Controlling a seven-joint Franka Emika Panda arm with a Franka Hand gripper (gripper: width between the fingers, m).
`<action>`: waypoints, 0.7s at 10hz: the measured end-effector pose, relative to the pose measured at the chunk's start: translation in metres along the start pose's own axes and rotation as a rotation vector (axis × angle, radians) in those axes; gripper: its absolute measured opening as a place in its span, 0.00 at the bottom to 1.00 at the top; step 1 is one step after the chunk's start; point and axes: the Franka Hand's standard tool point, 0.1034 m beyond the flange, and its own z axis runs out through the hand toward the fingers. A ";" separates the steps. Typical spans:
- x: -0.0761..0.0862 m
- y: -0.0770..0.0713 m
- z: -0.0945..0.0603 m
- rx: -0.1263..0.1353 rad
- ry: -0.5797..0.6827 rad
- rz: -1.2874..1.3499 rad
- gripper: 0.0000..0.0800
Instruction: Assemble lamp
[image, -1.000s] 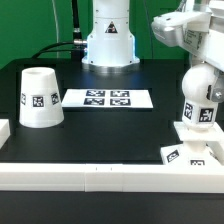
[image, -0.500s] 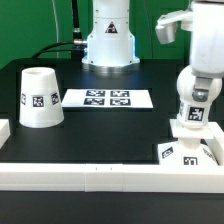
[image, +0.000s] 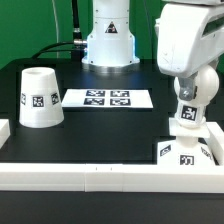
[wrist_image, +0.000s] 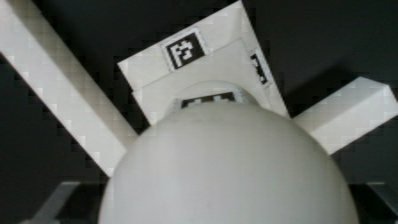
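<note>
One shade (image: 39, 97), one bulb (image: 188, 99), seemingly one base (image: 186, 152).

Arm (image: 185, 40) bent down at exterior view's right; tool (wrist_image: 199, 205) jaws apart.

Exterior view faces table front-on, wrist view close above, both showing bulb (image: 189, 100) (wrist_image: 222, 165) on base (image: 185, 152) (wrist_image: 196, 60)

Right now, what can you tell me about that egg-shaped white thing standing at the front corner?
The round white plastic bulb is smooth and egg-shaped, with black-and-white square tags on its side. It stands upright with its narrower neck down on the flat square white base, which also carries tags and sits in the front corner against the long white border rails. The robot's tool grips it from above; the wrist view looks straight down on its rounded top. The tool touches it on both sides.
</note>
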 end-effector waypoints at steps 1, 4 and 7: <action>0.000 0.000 0.000 0.000 0.000 0.062 0.72; 0.000 -0.001 0.001 0.010 0.006 0.258 0.72; -0.001 -0.002 0.001 0.044 0.025 0.556 0.72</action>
